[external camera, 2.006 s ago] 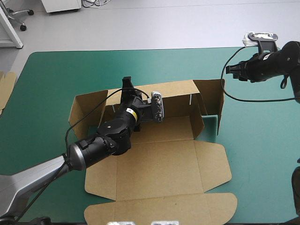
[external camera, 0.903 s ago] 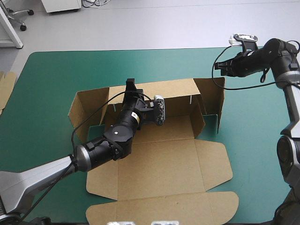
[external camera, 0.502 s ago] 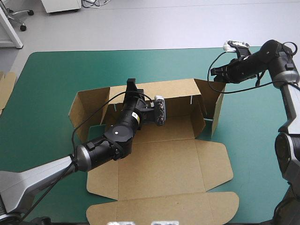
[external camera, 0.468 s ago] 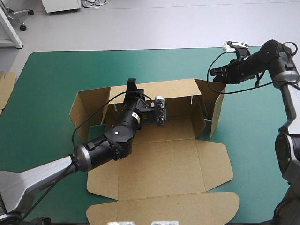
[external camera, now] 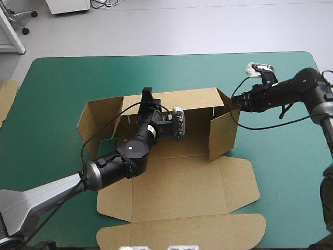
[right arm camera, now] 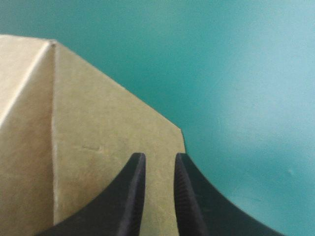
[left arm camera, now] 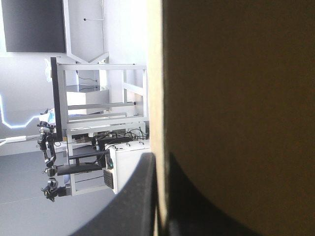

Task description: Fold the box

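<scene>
Centrally on the teal-green cover (external camera: 62, 83), the brown box (external camera: 177, 182) lies with its back wall raised. The left gripper (external camera: 146, 95) pinches that wall's top edge, jaws all but closed on it. The right gripper (external camera: 235, 100), jaws nearly together and holding nothing, rests against the right flap's outside.

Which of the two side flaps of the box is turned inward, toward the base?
The flap on the robot's right, beside the right gripper: it angles in over the base, while the left flap splays outward.
</scene>
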`<state>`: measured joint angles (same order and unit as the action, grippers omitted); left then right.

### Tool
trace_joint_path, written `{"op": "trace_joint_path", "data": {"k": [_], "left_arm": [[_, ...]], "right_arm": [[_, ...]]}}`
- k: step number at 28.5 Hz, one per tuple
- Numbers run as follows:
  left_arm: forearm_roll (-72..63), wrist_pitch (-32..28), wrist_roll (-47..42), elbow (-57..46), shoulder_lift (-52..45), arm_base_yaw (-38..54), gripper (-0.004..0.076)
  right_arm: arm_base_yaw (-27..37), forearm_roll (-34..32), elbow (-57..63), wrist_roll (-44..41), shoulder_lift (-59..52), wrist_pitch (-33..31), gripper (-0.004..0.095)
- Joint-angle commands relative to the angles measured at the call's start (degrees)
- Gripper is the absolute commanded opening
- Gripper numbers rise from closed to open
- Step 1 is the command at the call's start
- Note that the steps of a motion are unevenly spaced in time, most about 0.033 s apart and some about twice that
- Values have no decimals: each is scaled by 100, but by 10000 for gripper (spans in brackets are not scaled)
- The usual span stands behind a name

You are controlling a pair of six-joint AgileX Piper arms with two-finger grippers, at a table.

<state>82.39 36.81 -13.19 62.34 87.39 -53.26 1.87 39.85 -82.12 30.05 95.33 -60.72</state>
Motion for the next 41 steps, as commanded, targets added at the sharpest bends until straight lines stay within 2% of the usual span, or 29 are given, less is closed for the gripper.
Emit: {"op": "trace_joint_path", "data": {"k": [1,10,17,33,36,38,41], "left_arm": [[302,48,-77,155,-143,-43,-15],[551,68,-118,143,31,-43,-15],[551,44,-118,143,31,-43,-15],[551,41,-129,143,31,-43,-15],[551,41,-212,143,31,-43,-15],[551,41,-251,143,31,-43,-15],[551,51,-251,143,31,-43,-15]], "right_arm": [[49,794,400,619,-650,559,197],[49,1434,1432,1738,-1149,1111,197],[49,2063,1910,2480,-1314,1167,197],[49,2332,2399,2679,-1831,1156,197],[49,2345,2399,2679,-1820,1021,197],[49,2384,2399,2679,-1831,714,208],[49,2361,2459,2601,-1840,819,216]]}}
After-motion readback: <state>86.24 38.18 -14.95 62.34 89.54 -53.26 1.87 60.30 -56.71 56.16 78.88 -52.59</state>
